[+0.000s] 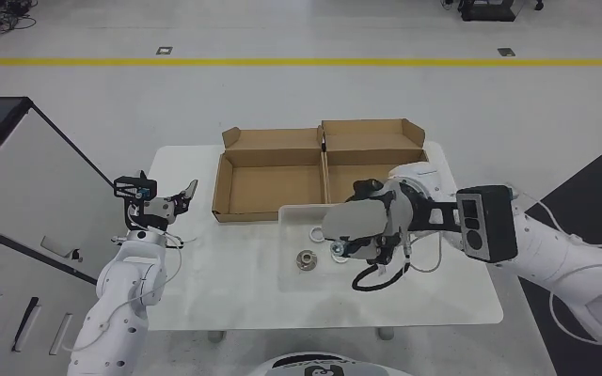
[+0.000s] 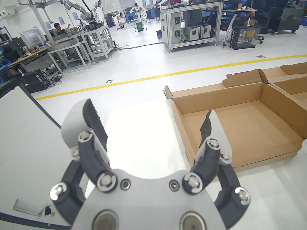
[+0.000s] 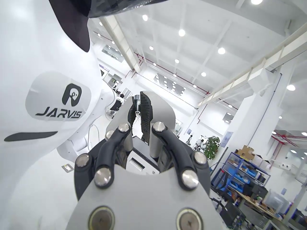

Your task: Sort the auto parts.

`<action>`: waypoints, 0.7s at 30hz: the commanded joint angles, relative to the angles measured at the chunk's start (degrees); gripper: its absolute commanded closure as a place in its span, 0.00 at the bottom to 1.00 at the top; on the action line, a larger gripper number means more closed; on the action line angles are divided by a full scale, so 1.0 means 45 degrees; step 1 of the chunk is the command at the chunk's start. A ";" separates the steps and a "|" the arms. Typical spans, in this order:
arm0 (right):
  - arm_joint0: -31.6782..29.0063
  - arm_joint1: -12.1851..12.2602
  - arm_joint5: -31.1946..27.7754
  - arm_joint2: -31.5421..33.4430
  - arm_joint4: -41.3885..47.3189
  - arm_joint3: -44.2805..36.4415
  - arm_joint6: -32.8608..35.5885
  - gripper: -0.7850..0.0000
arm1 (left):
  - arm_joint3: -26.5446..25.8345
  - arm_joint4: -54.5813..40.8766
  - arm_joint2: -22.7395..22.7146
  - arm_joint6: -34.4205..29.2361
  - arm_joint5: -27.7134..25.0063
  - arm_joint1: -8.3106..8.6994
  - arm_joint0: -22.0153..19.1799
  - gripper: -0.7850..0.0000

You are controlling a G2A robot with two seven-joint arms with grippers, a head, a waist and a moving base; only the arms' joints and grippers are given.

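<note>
My right gripper (image 3: 138,102) points up towards the ceiling, shut on a small threaded metal part (image 3: 136,105) pinched between its fingertips. In the top view that arm's wrist (image 1: 362,226) hangs over the middle of the table, just in front of the right cardboard box (image 1: 372,155). A round metal part (image 1: 305,258) lies near it inside a clear tray (image 1: 290,214), and a silver ring (image 1: 337,248) shows beside the wrist. My left gripper (image 2: 148,107) (image 1: 174,200) is open and holds nothing, above the table's left edge, beside the left cardboard box (image 2: 239,125) (image 1: 268,183).
The two open cardboard boxes stand side by side at the back of the white table (image 1: 235,282). A grey panel (image 1: 47,179) leans off the table's left side. Bare tabletop lies at the front and left.
</note>
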 commanded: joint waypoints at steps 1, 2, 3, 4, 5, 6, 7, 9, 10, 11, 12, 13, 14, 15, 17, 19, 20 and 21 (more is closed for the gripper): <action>-0.0133 -0.0045 -0.0039 0.0291 0.0081 -0.0093 -0.0268 1.00 | 0.0000 0.0000 0.0000 0.0000 0.0000 0.0000 0.0000 0.00; -0.0221 -0.0080 0.0018 0.0430 0.0164 -0.0197 -0.0325 1.00 | 0.0000 0.0000 0.0000 0.0000 0.0000 0.0000 0.0000 0.00; -0.0298 -0.0118 0.0094 0.0577 0.0255 -0.0314 -0.0402 1.00 | 0.0000 0.0000 0.0000 0.0000 0.0000 0.0000 0.0000 0.00; -0.0385 -0.0155 0.0142 0.0700 0.0334 -0.0398 -0.0450 1.00 | 0.0000 0.0000 0.0000 0.0000 0.0000 0.0000 0.0000 0.00; -0.0457 -0.0197 0.0191 0.0826 0.0425 -0.0521 -0.0500 1.00 | 0.0000 0.0000 0.0000 0.0000 0.0000 0.0000 0.0000 0.00; -0.0525 -0.0237 0.0207 0.0937 0.0480 -0.0599 -0.0515 1.00 | 0.0000 0.0000 0.0000 0.0000 0.0000 0.0000 0.0000 0.00; -0.0598 -0.0282 0.0244 0.1046 0.0575 -0.0692 -0.0553 1.00 | 0.0000 0.0000 0.0000 0.0000 0.0000 0.0000 0.0000 0.00; -0.0725 -0.0385 0.0333 0.1246 0.0770 -0.0914 -0.0643 1.00 | 0.0000 0.0000 0.0000 0.0000 0.0000 0.0000 0.0000 0.00; -0.0822 -0.0456 0.0493 0.1336 0.1029 -0.1115 -0.0803 1.00 | 0.0000 0.0000 0.0000 0.0000 0.0000 0.0000 0.0000 0.00; -0.0886 -0.0521 0.0545 0.1408 0.1127 -0.1182 -0.0855 1.00 | 0.0000 0.0000 0.0000 0.0000 0.0000 0.0000 0.0000 0.00; -0.0929 -0.0582 0.0541 0.1479 0.1163 -0.1216 -0.0851 1.00 | 0.0000 0.0000 0.0000 0.0000 0.0000 0.0000 0.0000 0.00; -0.0983 -0.0642 0.0536 0.1541 0.1216 -0.1245 -0.0847 1.00 | 0.0000 0.0000 0.0000 0.0000 0.0000 0.0000 0.0000 0.00; -0.1029 -0.0695 0.0492 0.1601 0.1215 -0.1230 -0.0802 1.00 | 0.0000 0.0000 0.0000 0.0000 0.0000 0.0000 0.0000 0.00; -0.1049 -0.0730 0.0327 0.1662 0.1077 -0.1110 -0.0637 1.00 | 0.0000 0.0000 0.0000 0.0000 0.0000 0.0000 0.0000 0.00; -0.1118 -0.0768 -0.0076 0.1801 0.0792 -0.0815 -0.0232 1.00 | 0.0000 0.0000 0.0000 0.0000 0.0000 0.0000 0.0000 0.00; -0.1195 -0.0768 -0.0557 0.1989 0.0467 -0.0545 0.0250 1.00 | 0.0000 0.0000 0.0000 0.0000 0.0000 0.0000 0.0000 0.00; -0.1269 -0.0767 -0.0743 0.2086 0.0362 -0.0417 0.0453 1.00 | 0.0000 0.0000 0.0000 0.0000 0.0000 0.0000 0.0000 0.00; -0.1320 -0.0760 -0.0921 0.2198 0.0222 -0.0317 0.0735 1.00 | 0.0000 0.0000 0.0000 0.0000 0.0000 0.0000 0.0000 0.00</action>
